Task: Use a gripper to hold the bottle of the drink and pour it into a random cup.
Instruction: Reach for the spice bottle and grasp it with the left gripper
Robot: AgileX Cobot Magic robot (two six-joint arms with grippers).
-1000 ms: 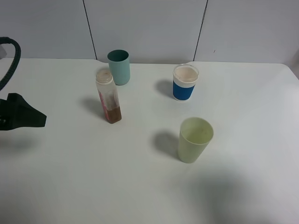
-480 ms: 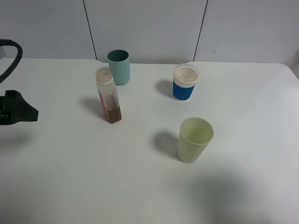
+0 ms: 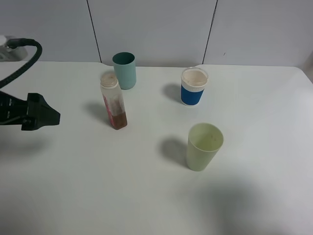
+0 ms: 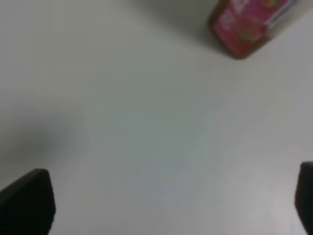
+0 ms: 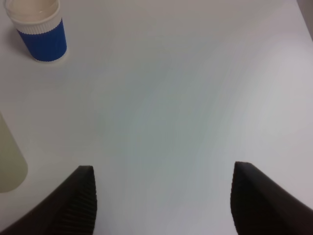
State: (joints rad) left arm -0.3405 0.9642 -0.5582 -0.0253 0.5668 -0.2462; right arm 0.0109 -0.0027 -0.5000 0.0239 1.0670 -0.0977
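The bottle (image 3: 113, 102) stands upright on the white table (image 3: 98, 186), left of centre, with brown drink (image 3: 119, 120) in its bottom; its red label shows in the left wrist view (image 4: 249, 22). My left gripper (image 3: 49, 118) is dark, open and empty, hovering left of the bottle and apart from it; in the left wrist view (image 4: 166, 205) its jaws stand wide apart. The pale green cup (image 3: 204, 146) stands front right, and its edge shows in the right wrist view (image 5: 7, 161). My right gripper (image 5: 164, 200) is open and empty, out of the exterior view.
A teal cup (image 3: 124, 70) stands just behind the bottle. A white cup with a blue sleeve (image 3: 194, 86) stands back right and shows in the right wrist view (image 5: 39, 27). A grey panelled wall (image 3: 156, 29) runs behind the table.
My left gripper first drew back a little to the left, then moved right toward the bottle. The bottle and the cups have not moved.
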